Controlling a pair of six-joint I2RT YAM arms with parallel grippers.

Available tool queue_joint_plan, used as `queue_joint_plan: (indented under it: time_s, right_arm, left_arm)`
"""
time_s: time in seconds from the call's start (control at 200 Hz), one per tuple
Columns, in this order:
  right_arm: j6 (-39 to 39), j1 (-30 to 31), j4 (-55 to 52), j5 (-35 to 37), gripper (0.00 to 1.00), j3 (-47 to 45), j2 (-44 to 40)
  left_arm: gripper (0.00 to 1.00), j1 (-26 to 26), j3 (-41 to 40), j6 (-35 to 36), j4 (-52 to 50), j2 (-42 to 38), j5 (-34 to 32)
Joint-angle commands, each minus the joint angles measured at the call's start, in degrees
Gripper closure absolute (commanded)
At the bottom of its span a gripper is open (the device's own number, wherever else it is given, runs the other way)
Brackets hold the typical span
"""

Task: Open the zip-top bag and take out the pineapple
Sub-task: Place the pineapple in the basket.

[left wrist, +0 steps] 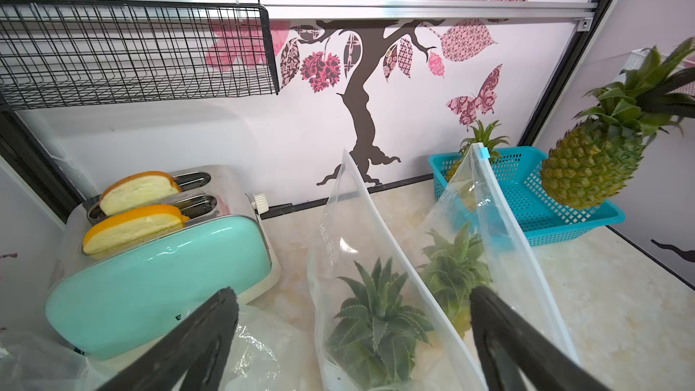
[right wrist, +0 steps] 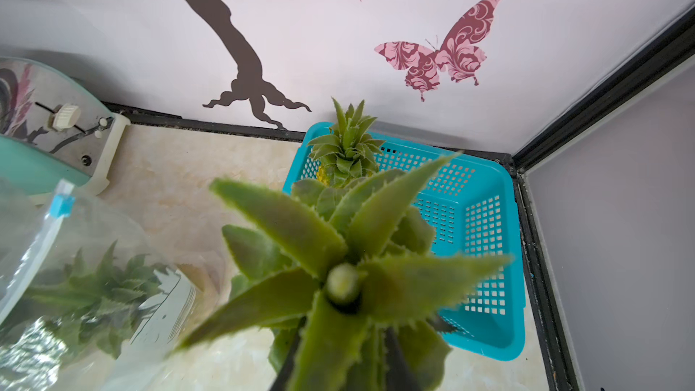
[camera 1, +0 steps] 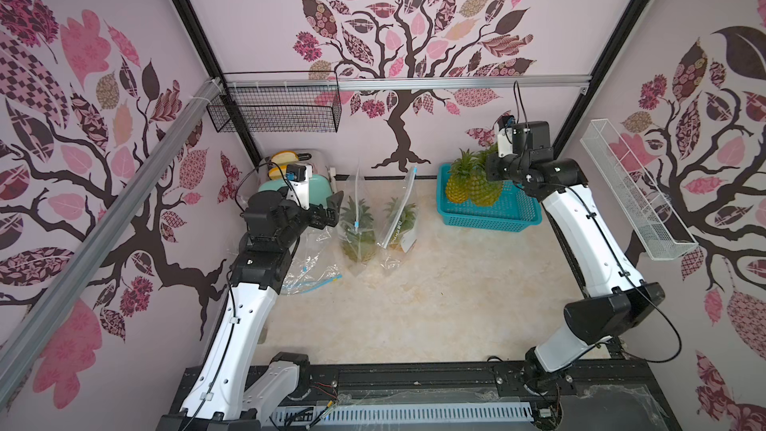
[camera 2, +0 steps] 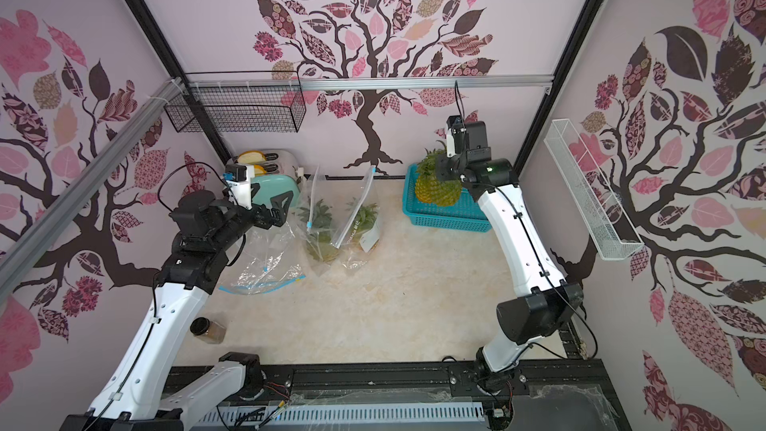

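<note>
- Right gripper [camera 1: 496, 168]: fingers clamped on the crown of a bare pineapple [camera 1: 488, 190]. The fruit hangs crown-up, long axis close to vertical with a slight tilt.
- It hangs over the teal basket [camera 1: 493, 221], which sits at 1 o'clock on the table [camera 1: 435, 304].
- A second pineapple [right wrist: 346, 152] stands at the basket's left end, so you probably want to lower into the bare right part.
- Left gripper [camera 1: 333, 210]: fingers wide apart and empty. The nearer standing zip-top bag [camera 1: 358, 201] is just beside it at its 3 o'clock. That arm is your closer reach.
</note>
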Motion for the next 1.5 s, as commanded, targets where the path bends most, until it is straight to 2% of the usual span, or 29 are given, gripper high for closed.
queue_joint_plan:
  time_s: [0.0,0.405,1.1,1.495]
  right_arm:
    - [1.4,-2.6,6.6,1.0,1.0,3.8,0.1]
    - [5.2,-11.1,15.5,-3.8,1.0,-0.7,5.6]
    - [5.9,-11.6,19.7,-2.6,1.0,8.6,21.0]
    - [6.1,-11.7,20.7,-2.4,1.0,11.5,25.1]
  left_arm:
    - [0.02,-0.1,-0.7,-0.2,2.8,-0.3,0.9]
    - [0.02,-0.1,-0.7,-0.8,3.0,1.7,2.3]
    - [0.02,-0.1,-0.3,-0.1,1.8,4.0,3.0]
    - [0.02,-0.1,-0.4,0.1,1.7,3.6,2.4]
